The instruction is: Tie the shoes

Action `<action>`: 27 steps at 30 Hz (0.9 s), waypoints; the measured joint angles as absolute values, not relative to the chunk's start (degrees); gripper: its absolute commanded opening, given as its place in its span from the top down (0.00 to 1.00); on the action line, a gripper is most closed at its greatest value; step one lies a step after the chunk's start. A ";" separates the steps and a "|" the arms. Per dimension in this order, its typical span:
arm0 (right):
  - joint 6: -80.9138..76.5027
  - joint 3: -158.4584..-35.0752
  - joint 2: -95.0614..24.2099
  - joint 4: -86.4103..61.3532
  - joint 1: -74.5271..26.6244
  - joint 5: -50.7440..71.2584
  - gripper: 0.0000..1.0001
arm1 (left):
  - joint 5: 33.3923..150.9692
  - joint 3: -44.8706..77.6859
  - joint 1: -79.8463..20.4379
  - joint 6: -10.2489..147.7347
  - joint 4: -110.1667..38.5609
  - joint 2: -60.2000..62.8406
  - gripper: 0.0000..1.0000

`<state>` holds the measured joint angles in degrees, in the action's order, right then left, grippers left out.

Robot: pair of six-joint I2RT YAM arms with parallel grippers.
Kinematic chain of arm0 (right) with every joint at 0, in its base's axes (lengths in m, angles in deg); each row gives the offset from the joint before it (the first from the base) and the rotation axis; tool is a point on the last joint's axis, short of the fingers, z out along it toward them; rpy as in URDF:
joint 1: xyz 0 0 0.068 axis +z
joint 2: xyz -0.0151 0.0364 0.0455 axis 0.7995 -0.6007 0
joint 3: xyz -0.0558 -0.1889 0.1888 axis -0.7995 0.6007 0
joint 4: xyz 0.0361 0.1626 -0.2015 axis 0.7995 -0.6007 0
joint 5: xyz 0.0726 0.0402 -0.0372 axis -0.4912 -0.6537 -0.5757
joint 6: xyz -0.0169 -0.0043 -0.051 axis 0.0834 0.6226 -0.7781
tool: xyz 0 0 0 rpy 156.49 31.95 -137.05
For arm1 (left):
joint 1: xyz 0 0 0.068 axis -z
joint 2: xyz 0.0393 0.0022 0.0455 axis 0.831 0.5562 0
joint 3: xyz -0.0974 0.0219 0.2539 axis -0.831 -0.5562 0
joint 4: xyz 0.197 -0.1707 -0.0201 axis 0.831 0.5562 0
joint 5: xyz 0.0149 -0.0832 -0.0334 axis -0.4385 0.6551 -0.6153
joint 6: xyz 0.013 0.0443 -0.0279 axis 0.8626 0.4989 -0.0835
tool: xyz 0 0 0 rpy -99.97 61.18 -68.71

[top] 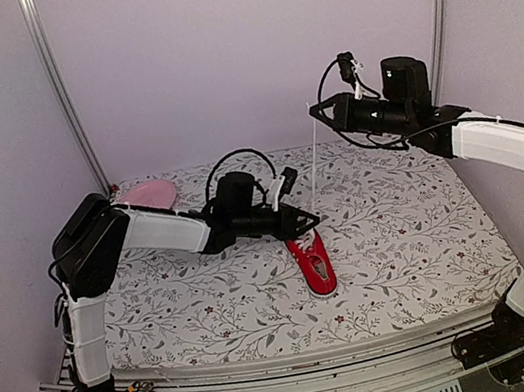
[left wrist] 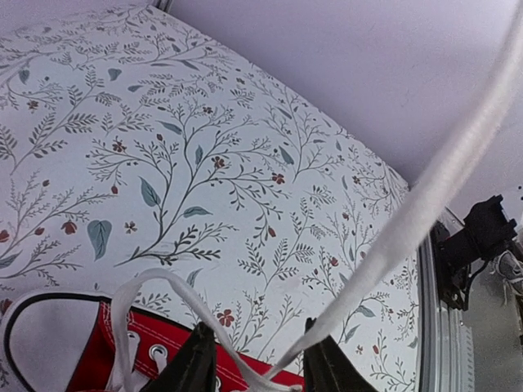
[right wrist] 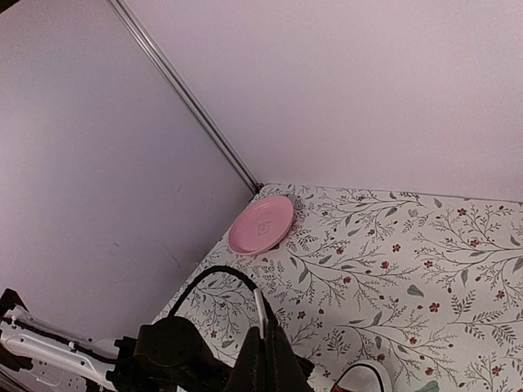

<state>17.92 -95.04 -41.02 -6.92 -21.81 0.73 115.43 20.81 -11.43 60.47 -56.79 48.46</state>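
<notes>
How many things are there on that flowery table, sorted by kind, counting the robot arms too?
Shoes: 1, the red sneaker, with its white lace drawn up to the right arm
Plates: 1, the pink plate
Robot arms: 2, the left arm and the right arm
Total: 4

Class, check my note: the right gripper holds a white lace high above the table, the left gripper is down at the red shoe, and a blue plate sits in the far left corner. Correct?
Not quite: the plate is pink, not blue, as the top external view shows. The rest of the note stands.
</notes>
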 measured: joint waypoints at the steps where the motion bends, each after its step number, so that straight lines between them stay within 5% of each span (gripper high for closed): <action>1: 17.92 -95.24 -41.02 -6.83 -21.66 0.64 0.98 | 115.43 21.03 -11.43 60.51 -56.62 48.54 0.72; 8: 17.92 -96.11 -42.33 -6.55 -21.07 0.31 0.98 | 115.45 21.51 -11.45 61.54 -55.50 48.59 1.00; 22: 15.01 -99.37 -55.38 -7.20 -17.64 2.19 0.97 | 119.78 15.79 -11.50 61.67 -57.47 45.83 1.00; 27: 13.77 -99.70 -62.35 -7.64 -17.33 -0.14 0.42 | 119.60 11.50 -11.91 59.04 -60.88 43.58 1.00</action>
<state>13.77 -99.70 -62.35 -7.64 -17.33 -0.14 119.60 11.50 -11.91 59.04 -60.88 43.58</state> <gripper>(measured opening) 0.289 0.005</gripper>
